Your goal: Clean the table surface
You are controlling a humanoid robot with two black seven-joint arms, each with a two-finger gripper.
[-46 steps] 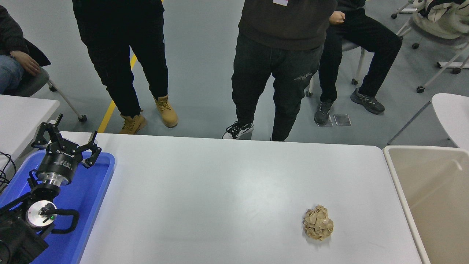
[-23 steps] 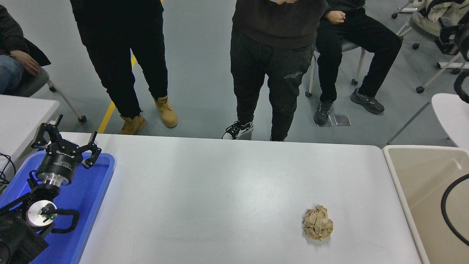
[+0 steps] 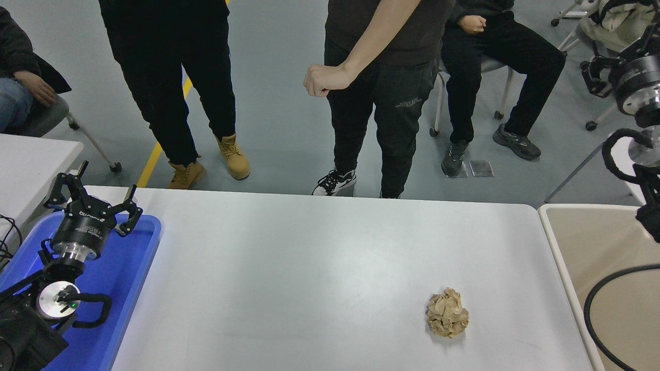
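Observation:
The table surface (image 3: pixel 309 263) is a wide white top filling the lower half of the head view. A crumpled brown paper ball (image 3: pixel 447 313) lies on it at the front right. My right gripper (image 3: pixel 613 55) is raised high at the top right edge, far above and beyond the ball, open with nothing in it; its arm and a black cable run down the right edge. At the lower left, my left gripper (image 3: pixel 93 196) is parked open over a blue tray (image 3: pixel 142 247).
A beige bin (image 3: pixel 559 247) stands against the table's right end, under my right arm. Several people stand or sit beyond the far edge; one holds a clenched hand (image 3: pixel 320 80) out above the floor. A smaller white table (image 3: pixel 31 159) shows at left.
My right arm has come into view from the right edge and risen, its gripper now at the top right. A standing person has swung an arm forward. The paper ball and left arm stayed still.

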